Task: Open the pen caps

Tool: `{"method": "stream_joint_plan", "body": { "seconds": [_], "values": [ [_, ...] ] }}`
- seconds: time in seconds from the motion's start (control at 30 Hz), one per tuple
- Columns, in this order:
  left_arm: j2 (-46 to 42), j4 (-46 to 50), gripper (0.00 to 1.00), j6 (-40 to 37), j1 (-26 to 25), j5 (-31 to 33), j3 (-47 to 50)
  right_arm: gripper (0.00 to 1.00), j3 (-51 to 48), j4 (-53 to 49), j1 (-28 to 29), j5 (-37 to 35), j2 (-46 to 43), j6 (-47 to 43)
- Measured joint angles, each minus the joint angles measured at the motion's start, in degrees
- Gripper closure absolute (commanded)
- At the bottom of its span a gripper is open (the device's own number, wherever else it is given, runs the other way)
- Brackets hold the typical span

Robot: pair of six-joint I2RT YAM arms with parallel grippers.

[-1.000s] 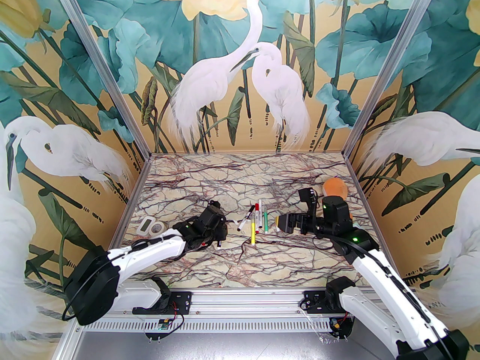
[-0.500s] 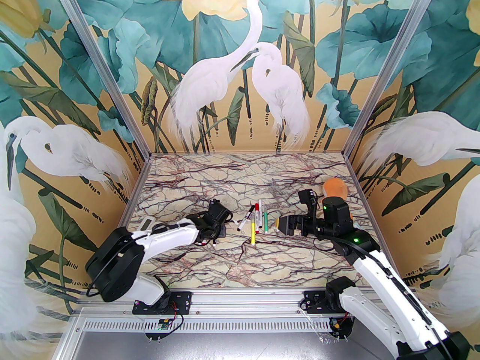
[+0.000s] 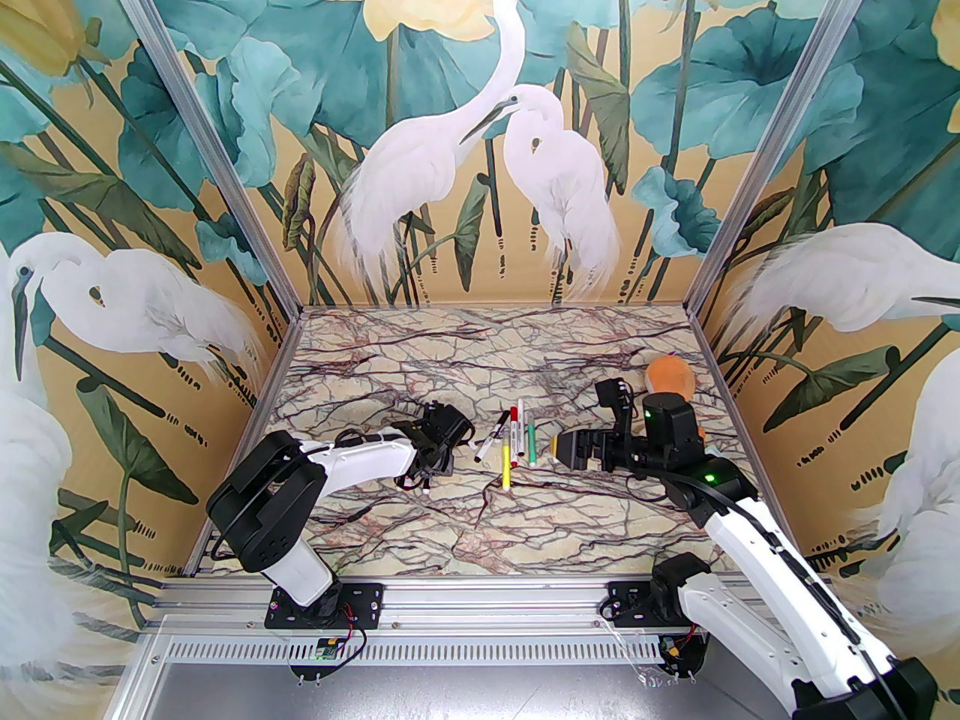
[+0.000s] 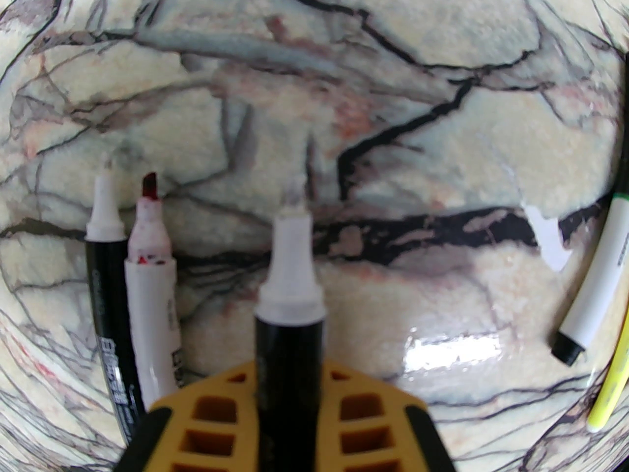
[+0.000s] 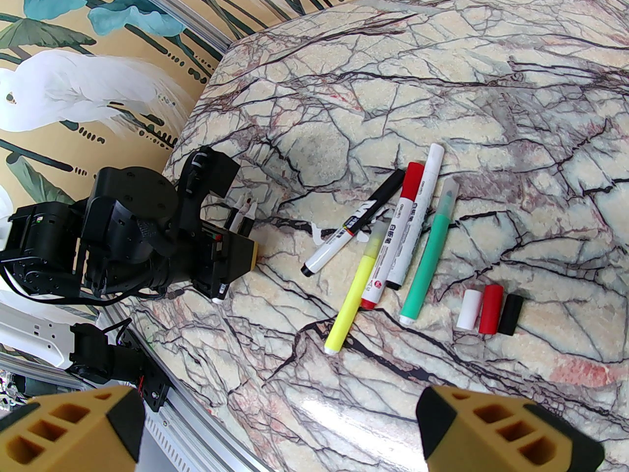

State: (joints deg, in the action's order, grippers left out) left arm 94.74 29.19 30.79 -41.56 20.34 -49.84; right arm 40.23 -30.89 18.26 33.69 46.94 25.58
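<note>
Just ahead of the right gripper (image 5: pixel 277 401) we see 3 loose caps lying on the table (image 5: pixel 491 91), side by side and touching: a white cap (image 5: pixel 468 309), a red cap (image 5: pixel 491 309) and a black cap (image 5: pixel 511 314). They sit nearer the finger (image 5: pixel 501 430) at the right of that gripper's wrist view than the other one. The gripper itself is spread wide, and we find nothing between its fingers.

Farther out from it, beyond the caps, 5 pens lie close together, roughly parallel. Nearest the caps is a green pen (image 5: pixel 427 258) with a pale cap (image 5: pixel 448 197). Next come a white pen (image 5: pixel 431 167), a red pen (image 5: pixel 388 249) wearing a fitted red cap (image 5: pixel 412 177), a yellow pen (image 5: pixel 351 295) and, angled away from the rest, a capped pen (image 5: pixel 344 231) with a fitted black cap (image 5: pixel 385 190).

These 5 lie between the 2 grippers. The left gripper (image 4: pixel 290 376) is closed on a held pen (image 4: pixel 290 308), a black barrel whose bare whitish tip points out past the fingertips (image 4: pixel 358 406). We cannot tell whether that pen touches the table. Just beside this gripper, at the left of its wrist view, 2 more uncapped pens lie together: a black-barrelled pen (image 4: pixel 105 273) with a white tip and a white-barrelled pen (image 4: pixel 150 283) with a red tip.

Behind the right gripper's wrist, toward the far corner, we make out an orange thing (image 3: pixel 670 374). Painted egrets cover the walls (image 3: pixel 150 177) around the table.
</note>
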Motion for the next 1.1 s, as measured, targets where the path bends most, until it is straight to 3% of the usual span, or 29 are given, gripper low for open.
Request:
{"method": "stream_joint_plan", "body": {
  "seconds": [0.13,0.53,0.67,0.87,1.1],
  "values": [
    [0.2,0.6,0.74,-0.2,0.0,0.7,-0.2,0.01,0.0,0.0,0.0,0.0,0.0,0.0],
    [0.2,2.6,0.68,-0.4,0.0,0.9,-1.9,0.01,0.0,-0.5,0.0,-0.7,0.4,0.0],
    [-2.2,5.7,0.62,-0.5,0.0,0.4,-4.9,0.0,0.0,-0.5,0.0,-0.7,0.4,0.0],
    [-8.5,6.6,0.54,-2.2,0.0,-6.7,-9.8,0.0,0.0,-0.5,0.0,-0.6,0.4,0.0],
    [-3.7,6.0,0.55,-8.2,0.0,-18.1,-17.6,0.01,0.0,-0.5,0.0,-0.6,0.2,0.0]
  ]
}}
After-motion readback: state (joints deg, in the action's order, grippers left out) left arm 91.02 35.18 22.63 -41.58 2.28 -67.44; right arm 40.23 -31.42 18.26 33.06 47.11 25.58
